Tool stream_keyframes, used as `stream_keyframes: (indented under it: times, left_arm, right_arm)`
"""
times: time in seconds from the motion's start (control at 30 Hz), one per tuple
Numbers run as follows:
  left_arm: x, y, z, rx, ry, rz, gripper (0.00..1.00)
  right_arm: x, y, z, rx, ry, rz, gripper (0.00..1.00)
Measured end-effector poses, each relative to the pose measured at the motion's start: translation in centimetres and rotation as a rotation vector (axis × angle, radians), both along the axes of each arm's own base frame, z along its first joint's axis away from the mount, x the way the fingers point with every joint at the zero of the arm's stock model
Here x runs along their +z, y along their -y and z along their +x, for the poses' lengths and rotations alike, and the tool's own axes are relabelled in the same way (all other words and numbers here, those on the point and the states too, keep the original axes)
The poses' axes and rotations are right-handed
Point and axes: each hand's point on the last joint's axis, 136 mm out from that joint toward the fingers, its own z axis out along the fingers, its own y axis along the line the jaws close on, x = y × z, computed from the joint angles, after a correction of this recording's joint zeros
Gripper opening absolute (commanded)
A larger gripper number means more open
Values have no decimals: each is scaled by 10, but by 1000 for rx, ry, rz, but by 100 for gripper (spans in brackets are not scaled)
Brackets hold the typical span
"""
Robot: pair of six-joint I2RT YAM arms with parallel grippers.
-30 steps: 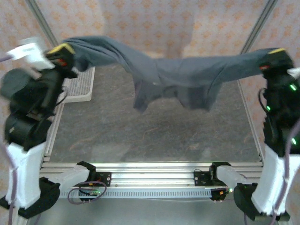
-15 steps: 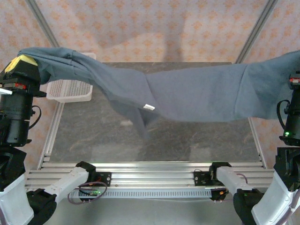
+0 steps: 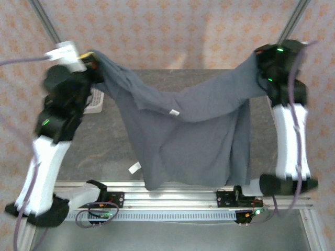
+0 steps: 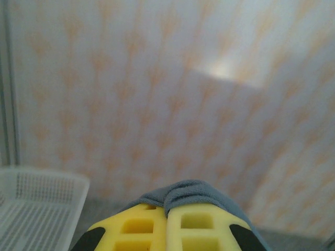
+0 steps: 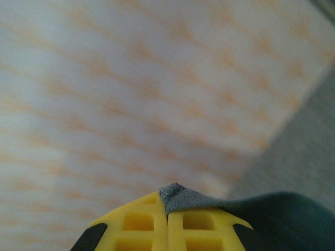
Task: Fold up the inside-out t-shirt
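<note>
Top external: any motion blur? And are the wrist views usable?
Top external: left arm smeared by motion, t-shirt fairly crisp. Left wrist: backdrop soft, bright glare patch upper right. Right wrist: backdrop streaked and blurry; cloth edge in the right gripper readable.
</note>
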Motion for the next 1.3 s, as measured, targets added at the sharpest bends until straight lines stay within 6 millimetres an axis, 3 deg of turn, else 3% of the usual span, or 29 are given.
stream_keyframes:
  times: [0.07,0.13,0.2,0.23,0.3,0.37,0.43,0.53,0.63,0.73,0.8,0.87,1.0,1.07,1.13,1.23,1.3]
  left_arm:
    - [-66,7,57,25,-150,37,33]
    - [-140,8,106,38,-309,48,50]
    - [-197,4,135,46,-425,48,60]
    - [-220,3,145,46,-473,38,64]
    - [-245,0,153,37,-527,24,65]
    - [-249,2,156,14,-538,-2,65]
    - [-232,11,151,-34,-502,-40,65]
    - [-195,31,124,-147,-412,-116,65]
    - [-162,59,78,-278,-330,-136,69]
    - [-149,108,27,-456,-292,-108,69]
    - [-157,136,-2,-557,-301,-89,70]
    - [-177,149,-22,-611,-338,-71,70]
    - [-232,150,-43,-629,-445,-49,72]
    - [-254,148,-49,-626,-493,-54,72]
    - [-273,147,-53,-624,-538,-60,72]
    - [-287,146,-57,-621,-573,-69,72]
    - [-291,146,-59,-618,-585,-73,72]
  right_arm:
    - [-99,-7,41,22,-217,15,50]
    - [-177,-13,54,45,-403,21,61]
    - [-212,-19,54,73,-497,12,65]
    - [-217,-20,51,87,-513,3,66]
    - [-209,-22,48,116,-498,-24,66]
    - [-188,-28,42,168,-446,-68,66]
    - [-165,-42,32,258,-371,-133,66]
    - [-150,-93,4,453,-281,-296,66]
    - [-174,-157,-24,672,-266,-481,66]
    - [-226,-195,-39,830,-342,-631,65]
    - [-264,-204,-40,883,-423,-717,65]
    - [-301,-206,-39,914,-507,-790,65]
    - [-361,-204,-43,965,-658,-878,66]
    - [-380,-201,-46,981,-705,-893,62]
    - [-388,-200,-48,997,-726,-905,44]
    - [-389,-200,-47,994,-724,-903,3]
    - [-388,-201,-46,991,-718,-901,0]
